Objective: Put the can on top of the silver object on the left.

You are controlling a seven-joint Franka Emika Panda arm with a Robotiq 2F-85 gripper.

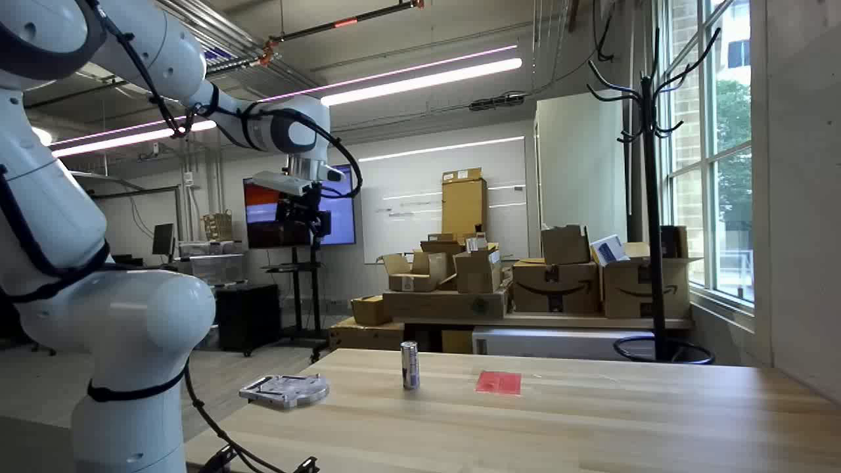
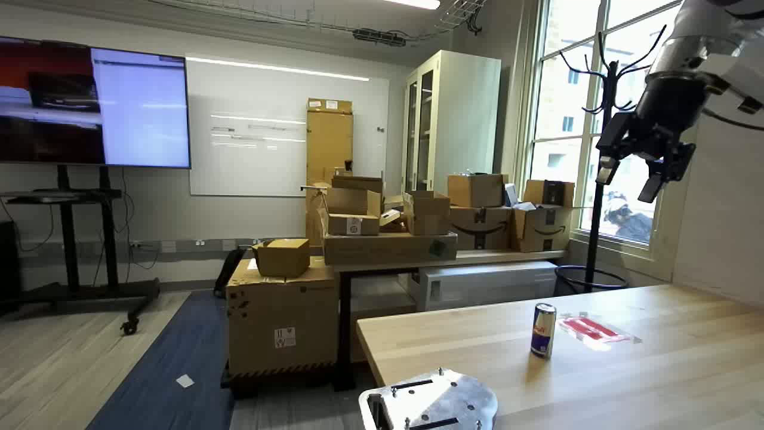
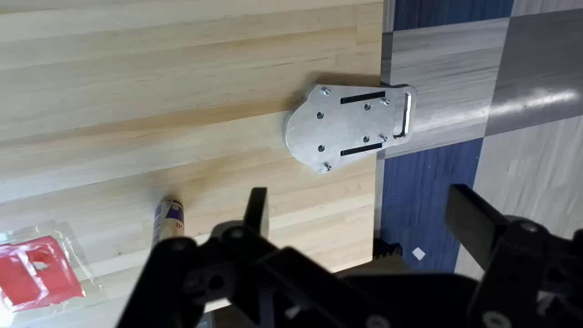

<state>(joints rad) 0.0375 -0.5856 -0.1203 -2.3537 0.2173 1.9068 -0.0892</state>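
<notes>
The can (image 1: 410, 365) is a slim silver-and-blue drink can. It stands upright on the wooden table in both exterior views (image 2: 542, 330); in the wrist view its upper part (image 3: 169, 221) is covered by my gripper. The silver object (image 1: 286, 390) is a flat metal plate with slots, holes and screws, lying at the table's edge. It is cut off at the bottom of an exterior view (image 2: 441, 397) and shows whole in the wrist view (image 3: 346, 125), its handle end overhanging the edge. My gripper (image 2: 628, 179) is open and empty, high above the table; its fingers also show in the wrist view (image 3: 357, 196).
A flat red object (image 1: 498, 382) in clear plastic lies beside the can, on the side away from the silver plate. The wooden table (image 1: 624, 427) ends at the plate. Cardboard boxes (image 1: 555, 286) and a black coat rack (image 1: 652, 217) stand behind the table.
</notes>
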